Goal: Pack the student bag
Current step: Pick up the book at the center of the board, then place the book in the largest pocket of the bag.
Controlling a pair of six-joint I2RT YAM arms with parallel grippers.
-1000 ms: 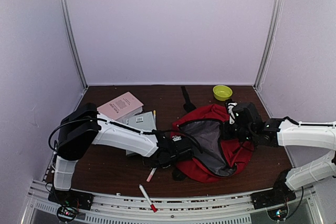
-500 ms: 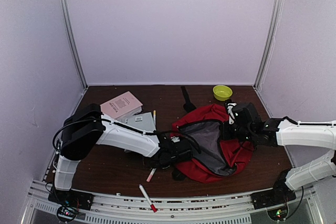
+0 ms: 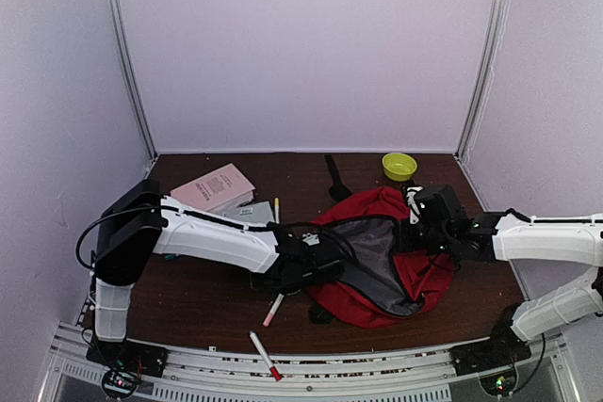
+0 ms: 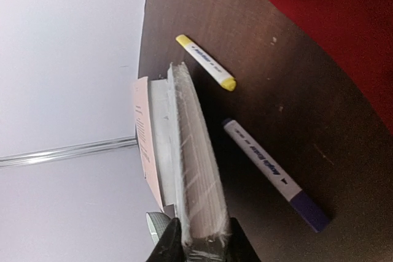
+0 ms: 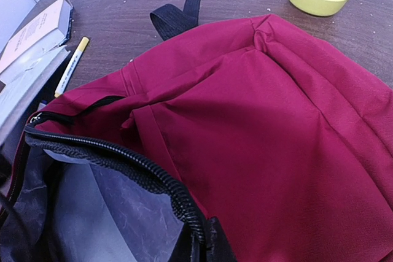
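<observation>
Student bag (image 3: pixel 377 251) lies open on table (image 3: pixel 188 303), toward 3 o'clock of table centre, grey lining facing up. Right gripper (image 5: pixel 199 246) is pinched tight on black zipper rim at bag's 3 o'clock side. Left gripper (image 4: pixel 199 240) is clamped narrow on end of grey book (image 4: pixel 190 170), at bag's 9 o'clock edge. Yellow bowl (image 3: pixel 399 166) sits at bag's 12 o'clock, red pen (image 3: pixel 273 310) at 8 o'clock.

Lab test booth: plain white walls (image 3: pixel 301 44), aluminium corner posts (image 3: pixel 127 54), brown tabletop (image 3: pixel 188 298)
</observation>
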